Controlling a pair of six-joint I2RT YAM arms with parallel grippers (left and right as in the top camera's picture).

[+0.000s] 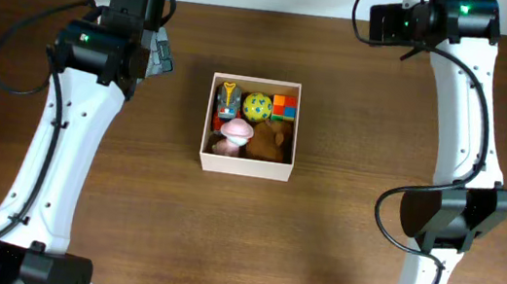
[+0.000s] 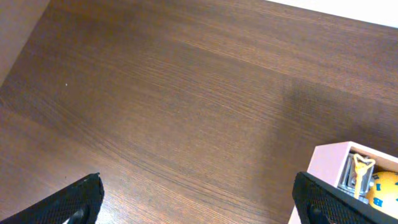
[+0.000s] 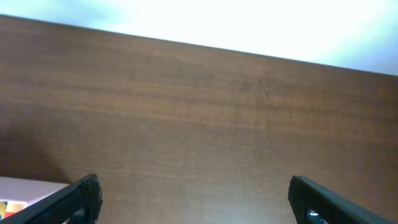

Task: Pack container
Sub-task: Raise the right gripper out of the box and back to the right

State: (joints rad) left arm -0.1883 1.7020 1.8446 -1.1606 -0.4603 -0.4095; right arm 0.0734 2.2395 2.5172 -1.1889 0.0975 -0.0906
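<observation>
Jaws of left gripper (image 2: 202, 202) and right gripper (image 3: 198, 200) stand wide apart and empty, each over bare table (image 1: 337, 251), far-left and far-right of the container (image 1: 245, 167). Container sits mid-table holding yellow ball (image 1: 257, 106), coloured block (image 1: 284, 106), pink toy (image 1: 233, 133) and brown toy (image 1: 270, 142). No loose toy shows outside it, so packing looks finished; next move probably calls only for parking the arms.

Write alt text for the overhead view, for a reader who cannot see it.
A square, shallow container sits mid-table on dark wood, holding small toys: a yellow ball, a pink mushroom-shaped toy, a multicoloured block and a brown figure. The white left arm and right arm stand on either side, neither touching it.
</observation>
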